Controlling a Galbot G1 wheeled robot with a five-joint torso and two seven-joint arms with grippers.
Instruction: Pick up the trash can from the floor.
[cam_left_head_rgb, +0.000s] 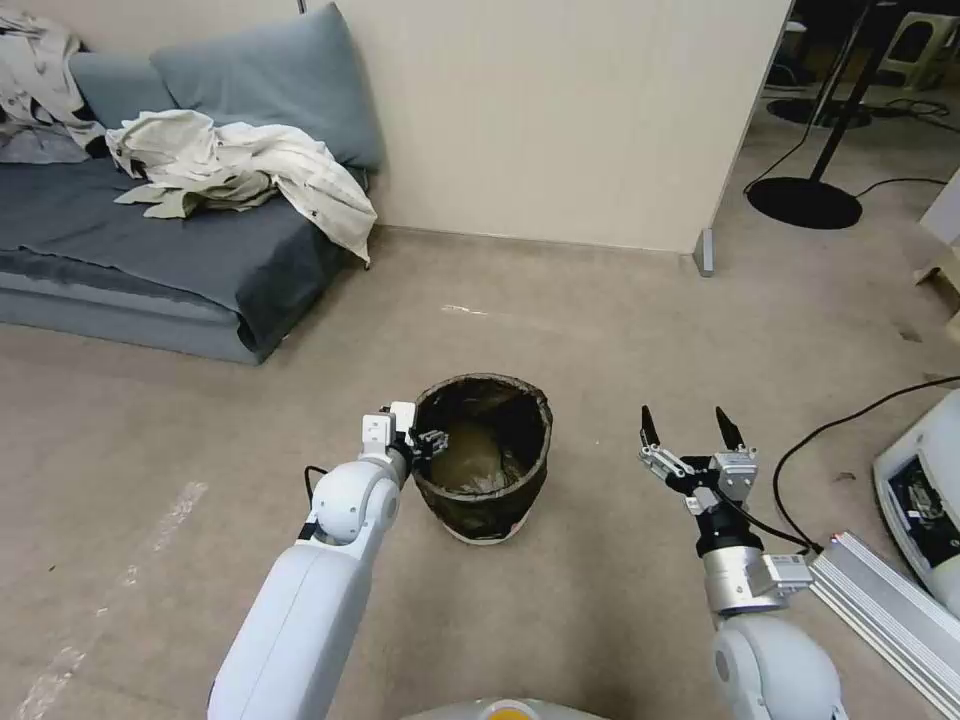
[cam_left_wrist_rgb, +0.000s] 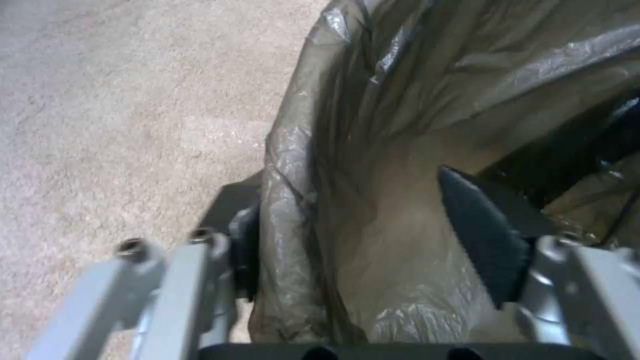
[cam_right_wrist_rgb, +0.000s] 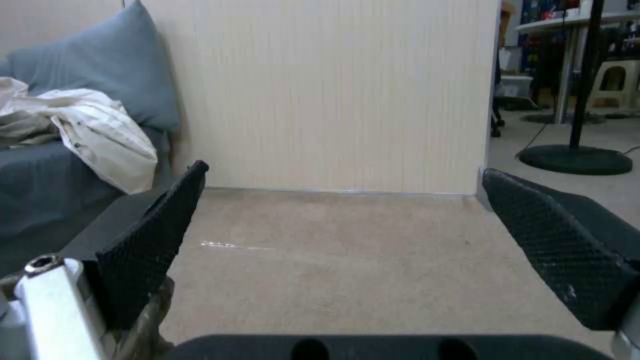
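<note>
Trash can sits upright on the floor, right in front of the robot, in the middle of the head view. It is small and round, with a dark crinkly bag folded over its rim. A bit of white bin peeks out at the bottom.

The left gripper is at the can's left rim. In the left wrist view, its jaws are apart with the rim wall between them. One black pad is inside the can, against the bag. The other finger is outside the wall, close to the bag. They straddle the rim, but I cannot tell if they are squeezing it yet.

The right gripper hangs in the air to the right of the can, well apart from it. Its two black fingers are spread wide and hold nothing. Its fingers point up and away toward the wall.

A grey sofa with a pale cloth on it stands far off to the left. A black cable lies on the floor at the right.
</note>
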